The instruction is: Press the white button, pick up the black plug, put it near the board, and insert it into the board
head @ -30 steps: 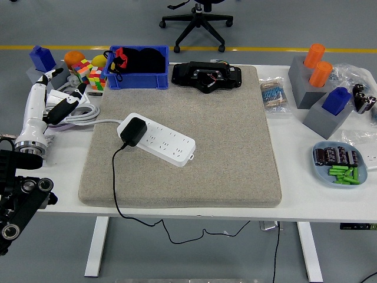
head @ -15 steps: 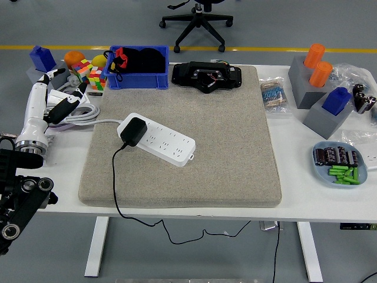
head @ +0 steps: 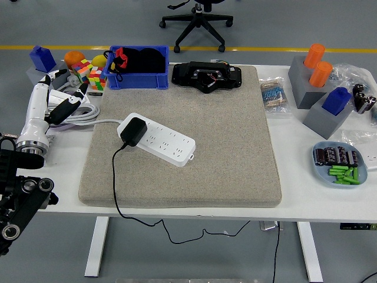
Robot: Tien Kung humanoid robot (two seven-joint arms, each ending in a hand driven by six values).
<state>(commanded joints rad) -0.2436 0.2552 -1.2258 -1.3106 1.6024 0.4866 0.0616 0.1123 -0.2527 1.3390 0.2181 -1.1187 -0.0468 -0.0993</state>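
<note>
A white power strip (head: 160, 141) lies on the grey mat (head: 182, 138), slanting from upper left to lower right. A black plug (head: 133, 131) sits in the strip's left end, its black cord running down over the table's front edge. My left hand (head: 52, 97) is white, at the table's left edge, well left of the strip, fingers relaxed and holding nothing. My right hand is out of view.
A blue bin (head: 138, 68) with dark things and a black device (head: 206, 75) stand at the back. Colourful cubes (head: 91, 73) and a white cable coil (head: 79, 112) lie by my left hand. Grey blocks with orange and blue pieces (head: 321, 88) and a blue dish (head: 340, 165) are at the right.
My left hand has hardly moved. The plug and strip have not moved.
</note>
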